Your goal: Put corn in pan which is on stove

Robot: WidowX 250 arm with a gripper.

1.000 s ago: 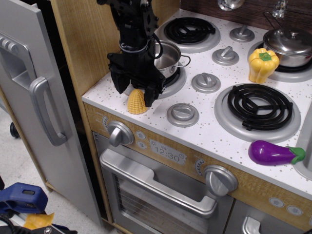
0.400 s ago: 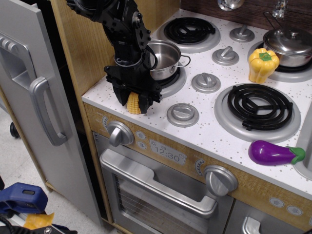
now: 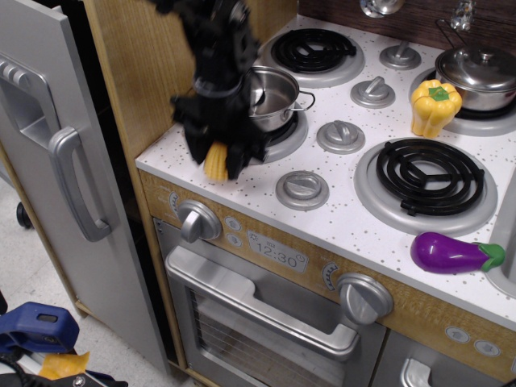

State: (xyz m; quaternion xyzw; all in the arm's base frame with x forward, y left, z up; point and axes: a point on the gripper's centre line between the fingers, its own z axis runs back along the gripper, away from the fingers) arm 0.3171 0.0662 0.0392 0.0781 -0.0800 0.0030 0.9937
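My black gripper [image 3: 215, 157] is shut on the small yellow ribbed corn [image 3: 215, 161] and holds it at the front left corner of the stove [image 3: 339, 205], whose top is white and speckled. The image of the gripper is blurred by motion. The pan [image 3: 272, 97], a small shiny steel pot with wire loop handles, sits on the near left burner directly behind and to the right of the gripper. My arm covers the pan's left rim.
A yellow bell pepper [image 3: 435, 106] and a lidded steel pot [image 3: 481, 76] stand at the back right. A purple eggplant [image 3: 453, 253] lies at the front right. Silver knobs [image 3: 302, 189] sit between burners. A grey fridge door [image 3: 56, 161] stands at the left.
The gripper came down over the corn and closed on it.
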